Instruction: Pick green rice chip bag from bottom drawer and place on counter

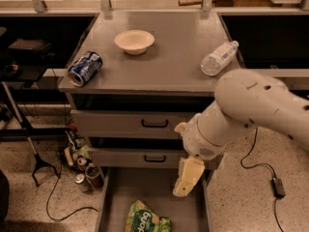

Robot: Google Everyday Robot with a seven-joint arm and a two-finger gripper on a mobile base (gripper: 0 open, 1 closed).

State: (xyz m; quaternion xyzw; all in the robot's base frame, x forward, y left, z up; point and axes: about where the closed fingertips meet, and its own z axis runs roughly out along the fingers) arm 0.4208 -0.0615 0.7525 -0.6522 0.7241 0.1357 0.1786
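The bottom drawer (118, 187) is pulled out, and the green bag (146, 221) lies on its floor near the front edge, about midway between the side walls. The bag is crumpled and its white lettering faces up. Nothing touches it.

The gripper (183, 190) hangs pointing down over the back right part of the open drawer, close to the right wall. It sits above and to the right of the bag, clearly apart from it. It has hold of nothing, and how far it is open cannot be told from this angle. The thick white arm (251, 110) reaches in from the right, crossing in front of the right ends of the two upper drawers (116, 122), which are shut.

On the counter (169, 66), a pale bowl (134, 41) stands upright towards the back, left of the middle. A blue can (85, 68) lies on its side at the left edge, near the front corner. A clear plastic bottle (218, 58) lies on its side near the right edge.

On the speckled floor left of the cabinet there is a small heap of clutter (79, 158)
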